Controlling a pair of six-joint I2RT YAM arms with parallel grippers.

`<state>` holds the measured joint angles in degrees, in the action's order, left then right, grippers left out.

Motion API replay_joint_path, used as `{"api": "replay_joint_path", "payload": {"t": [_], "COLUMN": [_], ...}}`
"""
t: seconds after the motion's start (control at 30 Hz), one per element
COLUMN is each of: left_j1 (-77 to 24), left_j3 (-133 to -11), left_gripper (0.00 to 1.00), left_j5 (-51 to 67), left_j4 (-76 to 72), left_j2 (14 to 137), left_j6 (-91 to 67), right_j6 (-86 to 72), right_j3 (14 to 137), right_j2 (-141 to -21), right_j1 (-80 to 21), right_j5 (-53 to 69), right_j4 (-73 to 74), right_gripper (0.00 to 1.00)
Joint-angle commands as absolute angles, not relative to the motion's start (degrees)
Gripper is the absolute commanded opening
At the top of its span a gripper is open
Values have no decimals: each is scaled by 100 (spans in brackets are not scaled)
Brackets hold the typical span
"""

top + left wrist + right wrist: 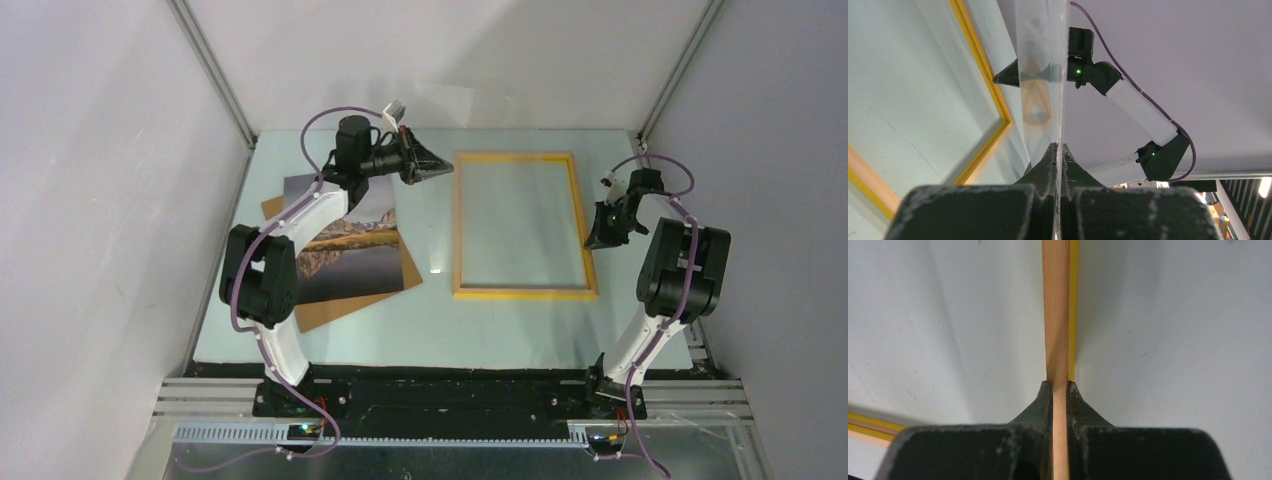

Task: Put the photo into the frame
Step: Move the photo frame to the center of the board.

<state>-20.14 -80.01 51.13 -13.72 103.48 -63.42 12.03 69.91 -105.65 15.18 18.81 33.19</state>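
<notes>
At the left gripper [1057, 150]: clamped shut on the edge of a clear pane [1043, 60]. Seen edge-on in the wrist view, rising straight up the middle of the picture. In the top view, placed upper middle, fingertips pointing right, just beside the upper-left corner of the frame [525, 292].

At the right gripper [1060, 387]: pinched on the frame's bare-wood side, a thin strip running up from between the fingers with the yellow face along its right. In the top view, found middle right, against the frame's right rail, a little below half its height.

Around the frame: set on the pale table [520, 335], centre-right, long axis running top to bottom of the picture, short rails across. Whether raised off the table at the gripped rail — cannot tell.

Further left: the photo [350, 255], face up on a brown backing board [320, 315], left of centre, apart from the frame. Long axis roughly top to bottom, turned slightly anticlockwise — sky end toward the top of the picture, lake toward the bottom. Upper-left part hidden under the left arm.
</notes>
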Motion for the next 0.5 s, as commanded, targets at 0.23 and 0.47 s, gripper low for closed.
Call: {"api": "replay_joint_path", "payload": {"t": [0.23, 0.47], "left_j1": [-2124, -2258], "left_j3": [-8353, -8349], "left_gripper": [0, 0], "left_j5": [5034, 5027], "left_j4": [-2377, -2823], "left_j2": [10834, 11192], "left_j6": [-6902, -7145], "right_j6": [1041, 876], "right_j3": [6914, 6808], "right_j2": [-10543, -10483], "right_j1": [992, 963], "right_j5": [2092, 2355], "right_j4": [3594, 3642], "right_gripper": [0, 0]}}
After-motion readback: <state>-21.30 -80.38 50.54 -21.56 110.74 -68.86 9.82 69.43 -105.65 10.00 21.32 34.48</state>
